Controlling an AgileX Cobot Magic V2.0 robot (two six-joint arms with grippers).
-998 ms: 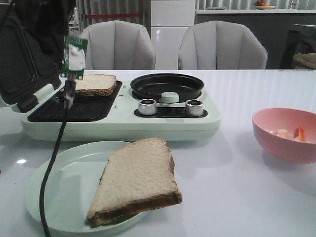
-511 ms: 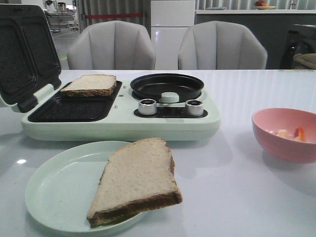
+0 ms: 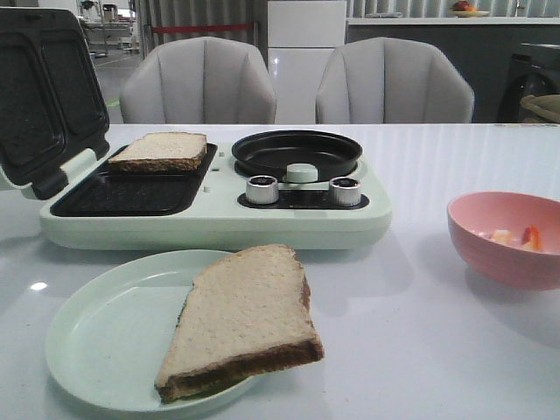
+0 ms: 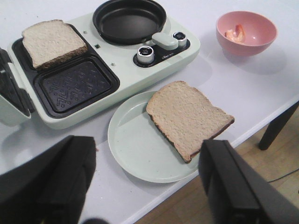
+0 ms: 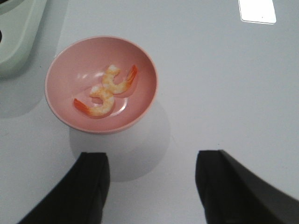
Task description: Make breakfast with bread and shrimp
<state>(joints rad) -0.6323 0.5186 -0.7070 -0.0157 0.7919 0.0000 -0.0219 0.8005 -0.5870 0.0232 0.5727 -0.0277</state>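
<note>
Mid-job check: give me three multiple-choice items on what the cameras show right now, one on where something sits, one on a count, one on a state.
1. Where does the second bread slice lie?
A. in the pan
B. on the pale green plate
C. in the pink bowl

2. How many shrimp are in the pink bowl?
A. one
B. two
C. four

3. How are the left gripper and right gripper?
A. both open, holding nothing
B. left shut on bread
C. right shut on a shrimp

Answers: 1 B, the slice rests on the plate, one corner overhanging its rim. 2 B, the right wrist view shows two. 3 A, each wrist view shows spread fingers with nothing between them.
</note>
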